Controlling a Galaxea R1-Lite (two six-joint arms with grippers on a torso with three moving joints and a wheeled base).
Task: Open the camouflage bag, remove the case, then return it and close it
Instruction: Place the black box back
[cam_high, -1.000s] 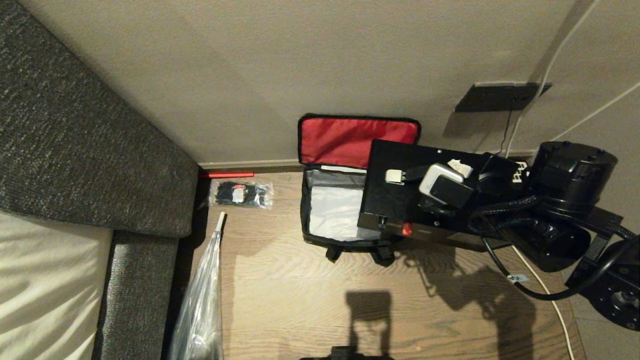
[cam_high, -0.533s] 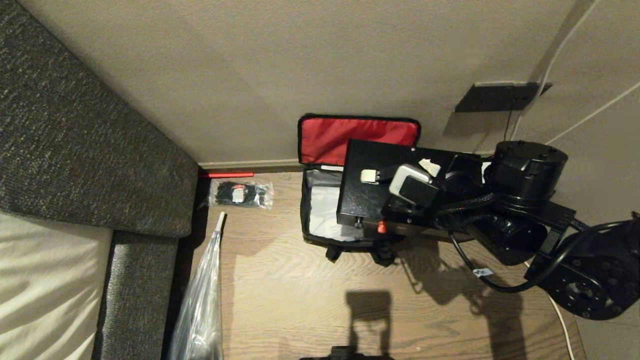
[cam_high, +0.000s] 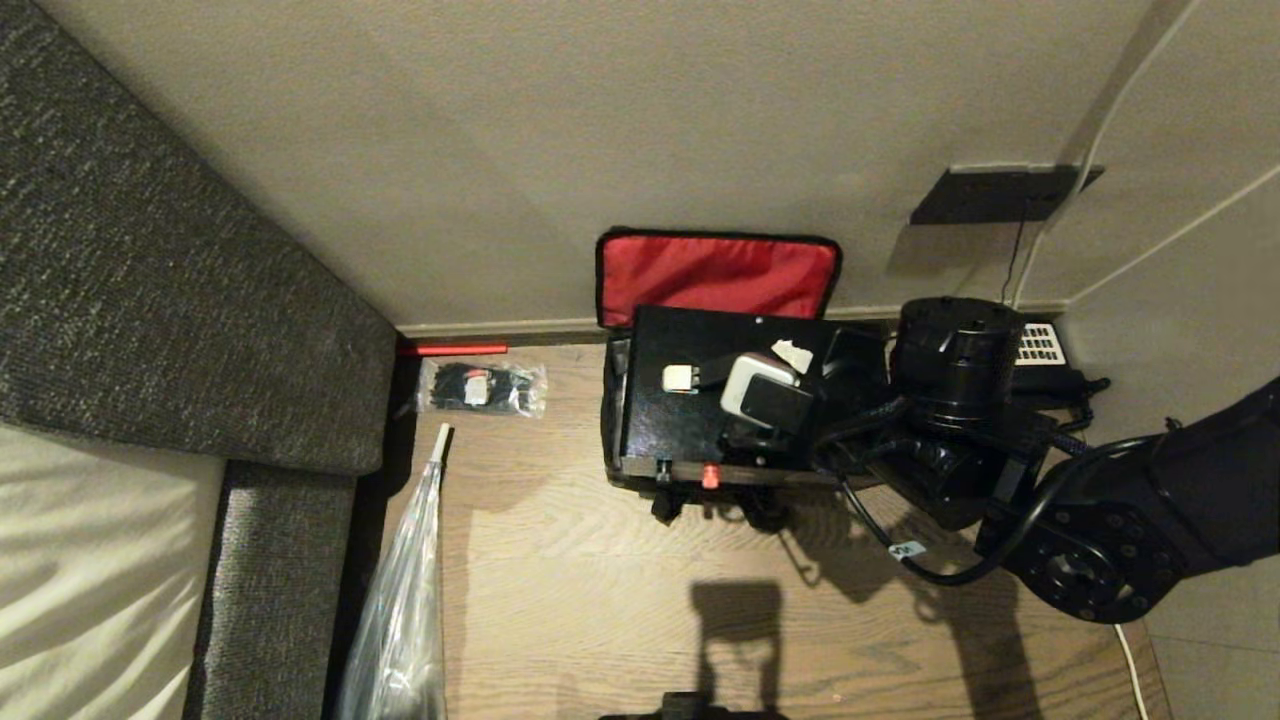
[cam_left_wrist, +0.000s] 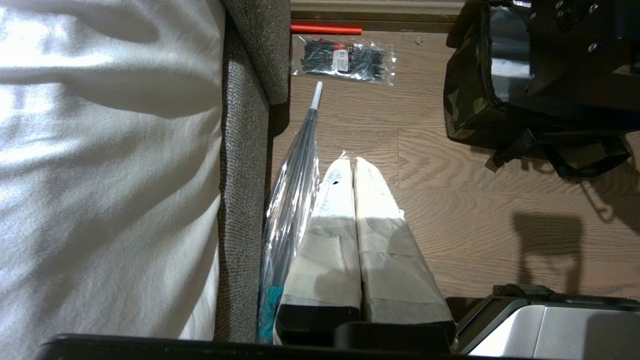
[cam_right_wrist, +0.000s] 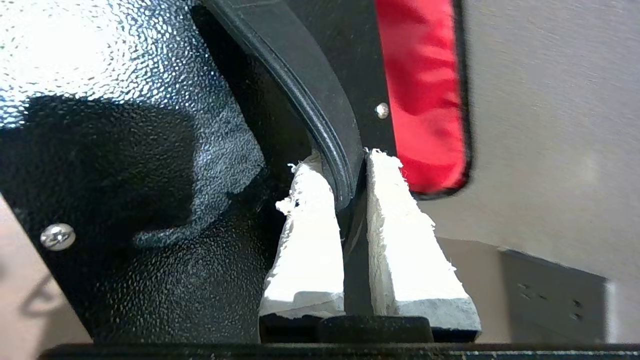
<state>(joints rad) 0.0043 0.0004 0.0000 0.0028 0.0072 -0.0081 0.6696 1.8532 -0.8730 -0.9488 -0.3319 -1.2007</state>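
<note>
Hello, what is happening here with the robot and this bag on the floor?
The right claw is shut on the handle of a black case and holds the case over the open camouflage bag, whose red-lined lid leans against the wall. The case covers nearly the whole opening; I cannot tell whether it rests inside. The left claw is shut and idle, pointing at the floor beside the sofa.

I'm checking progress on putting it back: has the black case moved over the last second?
Yes. Held by the right hand, the case has shifted left against the camouflage bag, from overhanging its right side to covering the opening below the red lid.
</note>
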